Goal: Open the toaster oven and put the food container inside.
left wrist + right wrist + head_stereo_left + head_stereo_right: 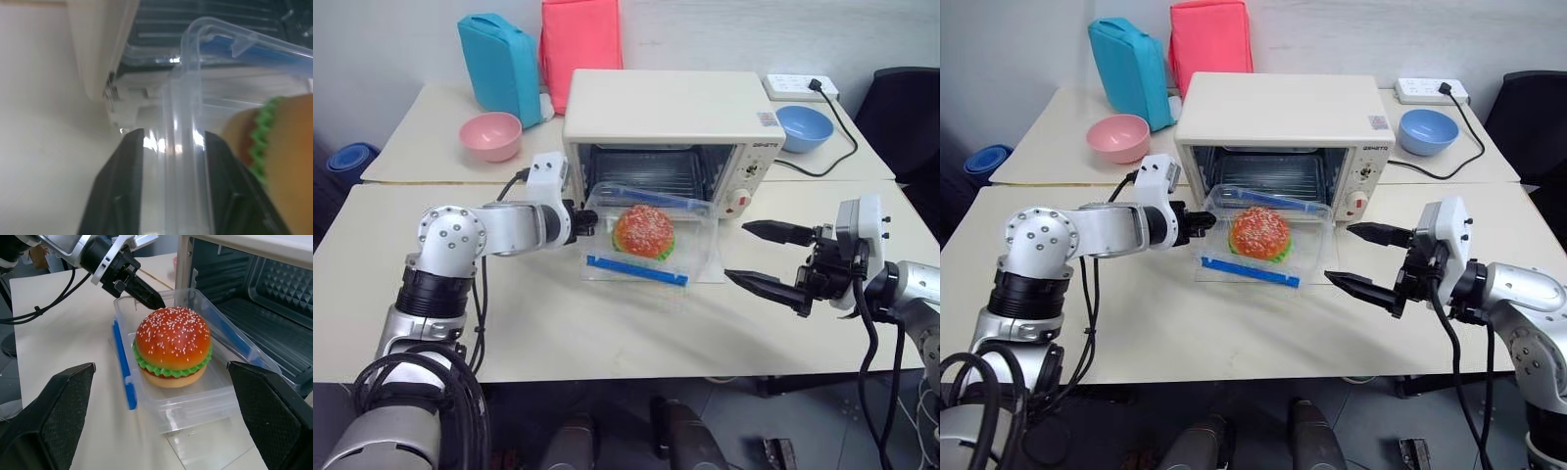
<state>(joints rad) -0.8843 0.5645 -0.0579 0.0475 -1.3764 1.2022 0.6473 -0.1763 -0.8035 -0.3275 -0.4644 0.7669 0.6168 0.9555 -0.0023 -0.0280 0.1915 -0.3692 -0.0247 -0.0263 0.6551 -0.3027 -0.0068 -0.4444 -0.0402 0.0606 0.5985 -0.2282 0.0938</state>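
Plastic box: the container (648, 245) sits on the open door (1317, 257) of the oven (671, 127), near the middle of the table (607, 333), with its far end already at the mouth of the oven. I see a toy burger (172, 346) in it and blue clips (636, 270) on its long sides.
Oven: the door is folded down flat and the rack inside is free, so I judge the opening step is done.
Left gripper (1203, 222): it is at the left end of the container. In the wrist view the rim (182, 147) stands between the two fingers (120, 196), but I cannot tell if they press it or are just loose around it.
Right gripper (766, 258): jaws wide, holding nothing, apart from the container on its right side.
Step in hand: moving the container in, I think.
Next move: push the box straight back along the door onto the rack. It must stay level and not catch on the frame. The right gripper can steady the other end.
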